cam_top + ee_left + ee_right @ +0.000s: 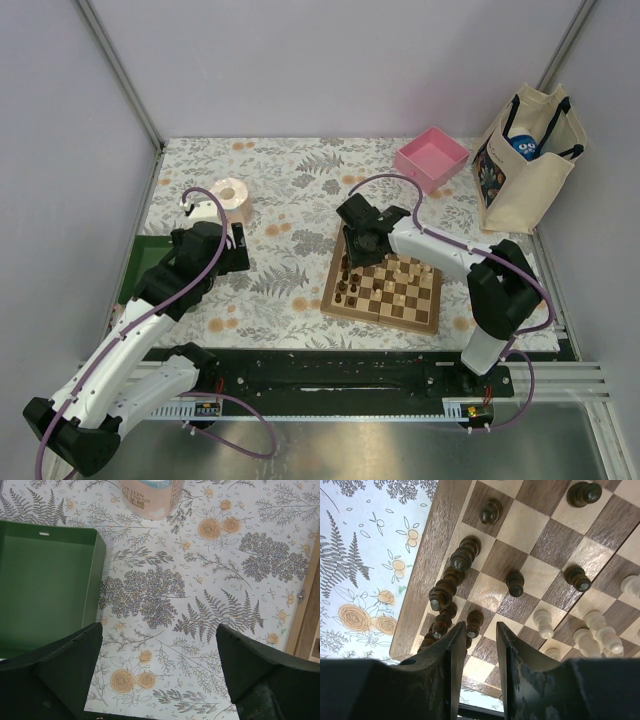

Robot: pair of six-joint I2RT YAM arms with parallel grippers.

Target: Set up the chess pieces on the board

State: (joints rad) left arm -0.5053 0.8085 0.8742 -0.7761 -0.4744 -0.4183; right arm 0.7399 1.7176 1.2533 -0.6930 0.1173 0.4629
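Observation:
The chessboard lies right of centre, and its border shows in the right wrist view. Dark chess pieces stand along its left edge, and pale pieces stand toward its right. My right gripper hovers over the board's left side. In its wrist view the gripper has its jaws a little apart with nothing between them. A dark pawn stands just beyond the left fingertip. Other dark pieces crowd the edge column, and pale pieces are at the right. My left gripper is open and empty over the floral cloth.
A green tray sits at the table's left edge. A pink roll stands behind the left gripper. A pink square tray and a tote bag are at the back right.

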